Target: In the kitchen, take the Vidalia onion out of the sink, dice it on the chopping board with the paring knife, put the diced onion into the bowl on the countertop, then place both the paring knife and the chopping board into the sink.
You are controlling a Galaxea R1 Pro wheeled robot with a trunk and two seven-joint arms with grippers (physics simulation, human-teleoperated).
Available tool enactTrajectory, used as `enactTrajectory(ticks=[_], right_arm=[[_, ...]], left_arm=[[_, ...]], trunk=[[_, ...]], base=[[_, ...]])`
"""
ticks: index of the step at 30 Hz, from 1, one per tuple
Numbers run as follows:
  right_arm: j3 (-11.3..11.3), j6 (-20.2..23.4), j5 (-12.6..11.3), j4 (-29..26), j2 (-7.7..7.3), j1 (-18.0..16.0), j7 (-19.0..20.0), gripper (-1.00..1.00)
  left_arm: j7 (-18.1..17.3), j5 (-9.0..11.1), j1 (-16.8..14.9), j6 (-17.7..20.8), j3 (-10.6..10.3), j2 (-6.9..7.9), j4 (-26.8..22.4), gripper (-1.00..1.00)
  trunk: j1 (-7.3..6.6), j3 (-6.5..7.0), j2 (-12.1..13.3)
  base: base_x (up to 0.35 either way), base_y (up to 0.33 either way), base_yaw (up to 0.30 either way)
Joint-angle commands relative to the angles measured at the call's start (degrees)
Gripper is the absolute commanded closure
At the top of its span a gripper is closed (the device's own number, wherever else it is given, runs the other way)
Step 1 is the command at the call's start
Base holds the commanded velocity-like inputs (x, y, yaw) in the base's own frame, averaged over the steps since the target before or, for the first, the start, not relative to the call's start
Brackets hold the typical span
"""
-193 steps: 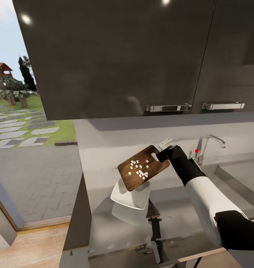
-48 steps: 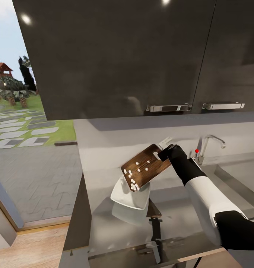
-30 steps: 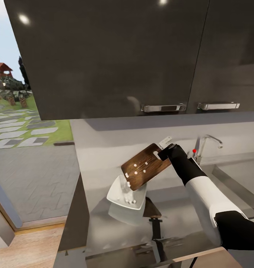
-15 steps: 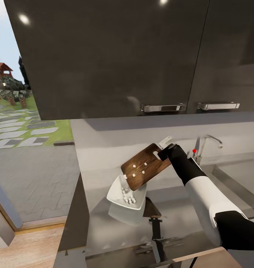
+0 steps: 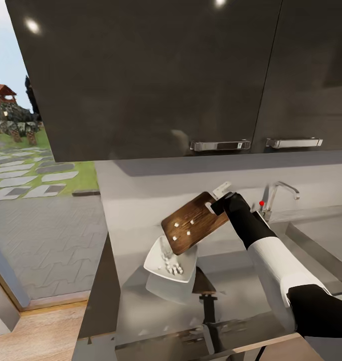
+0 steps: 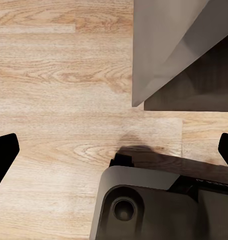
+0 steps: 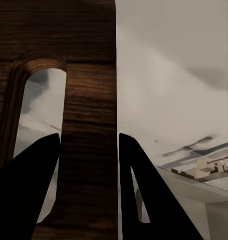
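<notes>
Head view: right gripper (image 5: 217, 206) clamps the tilted chopping board (image 5: 192, 228); more onion dice have slid into the bowl (image 5: 170, 261), four remain; left gripper (image 6: 114, 150) spread wide.

A kitchen: dark wall cabinets (image 5: 156, 75), steel countertop (image 5: 231, 286), faucet (image 5: 276, 195).

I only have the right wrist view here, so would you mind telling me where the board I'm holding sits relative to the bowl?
Observer: The chopping board is tilted, with its low end over the white bowl on the countertop.
Operator: Thanks. Are there onion pieces left on it?
Observer: Yes, a few white cubes cling to the board; a cluster lies in the bowl.
Operator: And my left tool?
Observer: Its wrist camera shows the left tool open over wooden floor, holding nothing.
</notes>
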Motion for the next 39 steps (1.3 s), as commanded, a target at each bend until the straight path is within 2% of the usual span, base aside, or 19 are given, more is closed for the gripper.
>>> enactTrajectory(ticks=[1, 8, 11, 13, 17, 39], right_arm=[[0.1, 0.4, 0.6, -0.1, 0.00, 0.0, 0.4, 1.00], [0.1, 1.2, 1.0, -1.0, 0.08, 0.0, 0.4, 1.00], [0.1, 1.2, 3.9, -1.1, 0.26, 0.0, 0.5, 1.00], [0.1, 1.2, 6.0, -1.2, 0.94, 0.0, 0.5, 1.00], [0.0, 1.2, 7.7, -1.3, 1.70, 0.0, 0.5, 1.00], [-0.3, 1.1, 7.6, -1.6, 1.68, 0.0, 1.2, 1.00]], left_arm=[[0.0, 0.3, -0.1, -0.3, -0.5, -0.03, 0.2, -1.00], [0.0, 0.3, -0.1, -0.3, -0.5, -0.01, 0.2, -1.00], [0.0, 0.3, -0.1, -0.3, -0.5, -0.03, 0.2, -1.00], [0.0, 0.3, -0.1, -0.3, -0.5, -0.04, 0.2, -1.00], [0.0, 0.3, -0.1, -0.3, -0.5, -0.03, 0.2, -1.00], [0.0, 0.3, -0.1, -0.3, -0.5, -0.03, 0.2, -1.00]], trunk=[[0.03, -0.09, -0.1], [0.03, -0.09, -0.1], [0.03, -0.09, -0.1], [0.03, -0.09, -0.1], [0.03, -0.09, -0.1], [0.03, -0.09, -0.1]], base=[[0.000, 0.000, 0.000], [0.000, 0.000, 0.000], [0.000, 0.000, 0.000], [0.000, 0.000, 0.000], [0.000, 0.000, 0.000], [0.000, 0.000, 0.000]])
